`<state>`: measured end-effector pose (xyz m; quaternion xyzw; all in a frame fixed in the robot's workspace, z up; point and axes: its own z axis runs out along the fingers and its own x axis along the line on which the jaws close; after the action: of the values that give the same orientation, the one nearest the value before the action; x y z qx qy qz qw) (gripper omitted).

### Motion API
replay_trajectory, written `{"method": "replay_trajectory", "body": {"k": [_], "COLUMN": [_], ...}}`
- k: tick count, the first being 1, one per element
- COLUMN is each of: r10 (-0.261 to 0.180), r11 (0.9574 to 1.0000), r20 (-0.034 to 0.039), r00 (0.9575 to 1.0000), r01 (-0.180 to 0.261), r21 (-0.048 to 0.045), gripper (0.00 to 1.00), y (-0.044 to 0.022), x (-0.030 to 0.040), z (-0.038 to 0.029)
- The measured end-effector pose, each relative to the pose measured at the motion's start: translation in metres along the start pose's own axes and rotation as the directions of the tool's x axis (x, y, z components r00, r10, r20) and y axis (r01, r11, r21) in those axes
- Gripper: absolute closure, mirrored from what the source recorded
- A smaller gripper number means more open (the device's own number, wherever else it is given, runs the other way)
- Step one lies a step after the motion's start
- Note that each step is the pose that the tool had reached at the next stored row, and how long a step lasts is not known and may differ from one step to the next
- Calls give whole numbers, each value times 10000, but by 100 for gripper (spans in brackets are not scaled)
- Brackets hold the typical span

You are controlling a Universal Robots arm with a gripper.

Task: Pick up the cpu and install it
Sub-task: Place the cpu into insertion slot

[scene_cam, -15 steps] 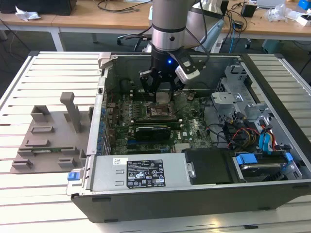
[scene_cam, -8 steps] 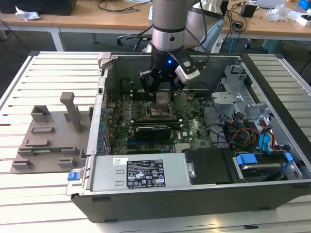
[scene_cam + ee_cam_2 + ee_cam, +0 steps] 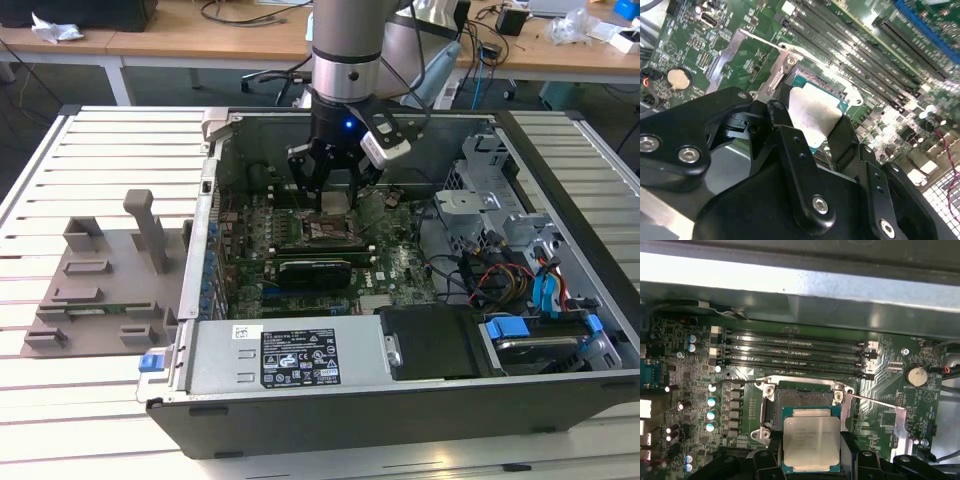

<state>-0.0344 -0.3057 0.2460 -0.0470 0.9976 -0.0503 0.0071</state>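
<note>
- Currently at the install step: the black two-fingered gripper (image 3: 812, 122) is closed on the small flat square cpu (image 3: 812, 112) with its silvery-grey metal top, one finger (image 3: 790, 145) on each opposite edge.
- In the first wrist view the cpu (image 3: 811, 442) hangs above the green motherboard (image 3: 890, 365), overlapping one side of the black square socket frame (image 3: 800, 399), not centred on it.
- The exterior view puts the gripper (image 3: 333, 195) low inside the open black computer case (image 3: 400, 420).
- Judgement: the pick is done, the seating is not. Seating calls for squaring the chip's edges to the frame and a level, gentle descent.
</note>
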Motion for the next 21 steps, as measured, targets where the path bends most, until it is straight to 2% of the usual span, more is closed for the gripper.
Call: {"method": "replay_trajectory", "body": {"k": [1, 5, 7, 9, 11, 12, 16, 17, 18, 19, 21], "r10": [-3, 10, 692, 1344, 1652, 1867, 2365, 2582, 2719, 2967, 3189], "r11": [9999, 9999, 9975, 9908, 9861, 9823, 9715, 9660, 9622, 9549, 9477], "r20": [-17, -18, -87, -152, -183, -205, -255, -276, -289, -314, -336], "r00": [10000, 10000, 9976, 9908, 9861, 9822, 9713, 9657, 9619, 9545, 9472], "r01": [3, -9, -690, -1341, -1648, -1863, -2360, -2576, -2713, -2960, -3182], "r21": [161, 167, 174, 184, 193, 199, 215, 222, 228, 237, 248], "gripper": [45, 45, 45, 45, 45, 45, 45, 45, 45, 45, 45], "y": [18, 19, 19, 20, 20, 20, 21, 21, 21, 21, 21], "x": [-1, -1, -2, -2, -1, -1, -1, -1, -1, -1, -1], "z": [-3, -3, -2, 3, 5, 7, 13, 15, 17, 19, 20]}}
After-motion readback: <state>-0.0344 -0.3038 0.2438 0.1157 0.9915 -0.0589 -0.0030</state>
